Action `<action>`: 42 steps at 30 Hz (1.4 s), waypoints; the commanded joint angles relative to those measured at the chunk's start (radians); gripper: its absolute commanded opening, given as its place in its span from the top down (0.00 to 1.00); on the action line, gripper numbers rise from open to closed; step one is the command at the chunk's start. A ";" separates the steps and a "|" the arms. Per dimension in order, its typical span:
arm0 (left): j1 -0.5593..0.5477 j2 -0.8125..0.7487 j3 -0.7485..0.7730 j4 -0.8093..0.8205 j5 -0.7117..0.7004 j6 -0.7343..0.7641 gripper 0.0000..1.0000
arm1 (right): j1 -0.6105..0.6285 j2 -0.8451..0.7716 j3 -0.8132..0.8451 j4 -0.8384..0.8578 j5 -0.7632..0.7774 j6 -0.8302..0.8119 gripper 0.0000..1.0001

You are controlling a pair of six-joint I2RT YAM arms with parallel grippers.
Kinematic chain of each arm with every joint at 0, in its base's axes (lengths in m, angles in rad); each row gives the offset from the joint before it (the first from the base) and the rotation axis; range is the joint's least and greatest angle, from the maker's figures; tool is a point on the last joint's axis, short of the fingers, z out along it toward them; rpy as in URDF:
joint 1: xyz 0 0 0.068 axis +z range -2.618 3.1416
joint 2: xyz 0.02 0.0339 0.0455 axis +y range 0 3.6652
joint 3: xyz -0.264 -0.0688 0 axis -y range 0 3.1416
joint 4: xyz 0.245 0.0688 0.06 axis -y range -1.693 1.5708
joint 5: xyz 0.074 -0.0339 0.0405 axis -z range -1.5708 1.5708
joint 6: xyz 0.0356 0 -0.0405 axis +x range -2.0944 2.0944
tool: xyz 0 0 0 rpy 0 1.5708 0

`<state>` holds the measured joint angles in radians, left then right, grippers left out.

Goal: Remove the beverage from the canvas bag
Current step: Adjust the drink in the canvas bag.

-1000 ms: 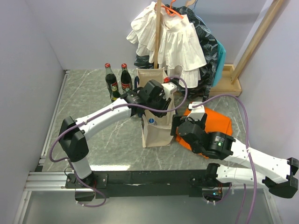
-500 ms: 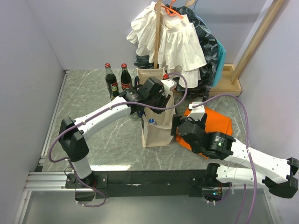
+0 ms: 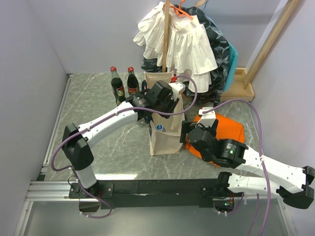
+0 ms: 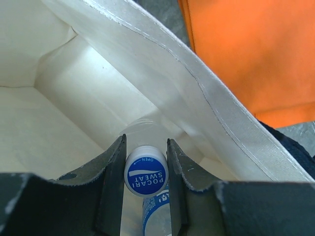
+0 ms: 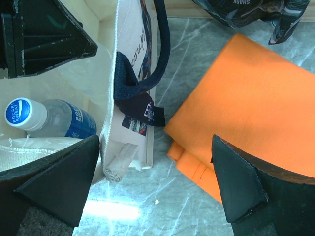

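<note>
Around the job: two red-capped cola bottles (image 3: 118,88) stand on the bench (image 3: 93,105), just far-left of the canvas bag (image 3: 165,140). A folded orange cloth (image 3: 229,129) lies right of the bag, and white garments (image 3: 179,42) hang behind it. The bag walls crowd my left claw (image 4: 145,147) on both sides. A navy strap (image 5: 156,73) droops over the right wall. My right claw (image 5: 155,142) is spread wide astride that wall, gripping nothing. The Pocari Sweat bottle (image 4: 146,175) is clear with a blue label and a blue-white cap, and sits inside the bag. Left claw is clenched on its cap.
</note>
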<state>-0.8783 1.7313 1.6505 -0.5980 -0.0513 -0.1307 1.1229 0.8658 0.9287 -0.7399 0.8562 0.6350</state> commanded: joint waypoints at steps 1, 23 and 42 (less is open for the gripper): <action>-0.002 -0.055 0.100 0.144 -0.024 0.022 0.99 | -0.005 -0.016 -0.005 0.014 0.030 -0.011 0.00; 0.009 0.068 0.143 0.221 -0.150 0.042 0.99 | -0.005 -0.031 -0.010 0.025 0.037 -0.028 0.00; 0.027 0.051 0.054 0.254 -0.099 -0.018 0.50 | -0.005 -0.037 -0.007 -0.007 0.032 -0.003 0.00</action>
<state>-0.8520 1.8614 1.6974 -0.4438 -0.1581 -0.1364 1.1229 0.8421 0.9237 -0.7288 0.8574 0.6155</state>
